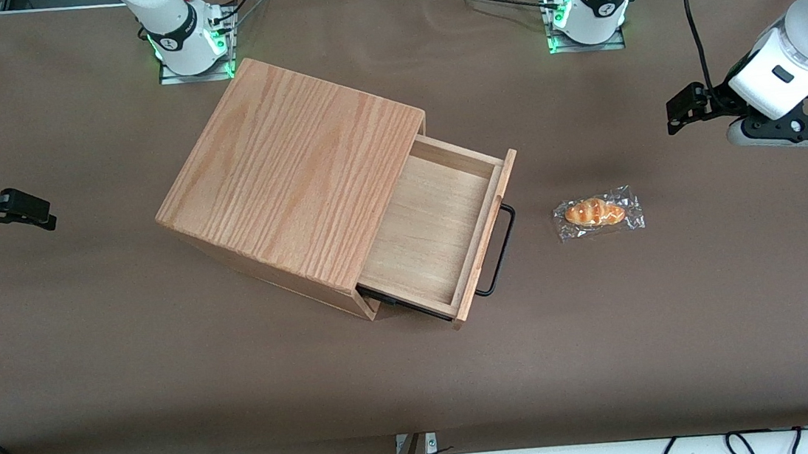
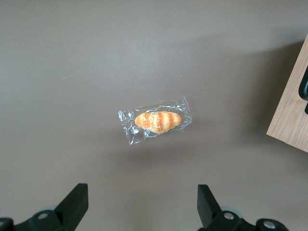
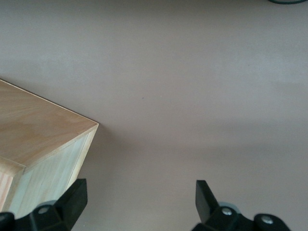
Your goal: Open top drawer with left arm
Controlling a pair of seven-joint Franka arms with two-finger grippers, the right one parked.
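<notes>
The top drawer (image 1: 434,228) of the oak-grain box (image 1: 295,171) stands pulled well out, showing its pale bare inside. Its thin black wire handle (image 1: 499,247) faces the working arm's end of the table. The left arm (image 1: 796,63) hangs above that end, and its black gripper (image 1: 676,115) is open and holds nothing, well apart from the handle. The wrist view shows the open gripper (image 2: 142,192) high over the table, with a corner of the drawer front (image 2: 293,110) at the edge.
A small wrapped bread roll (image 1: 598,213) lies on the brown table (image 1: 418,374) between the drawer handle and the gripper. From the wrist camera, the roll (image 2: 156,120) lies just ahead of the fingertips. Both arm bases (image 1: 583,9) stand along the table's back edge.
</notes>
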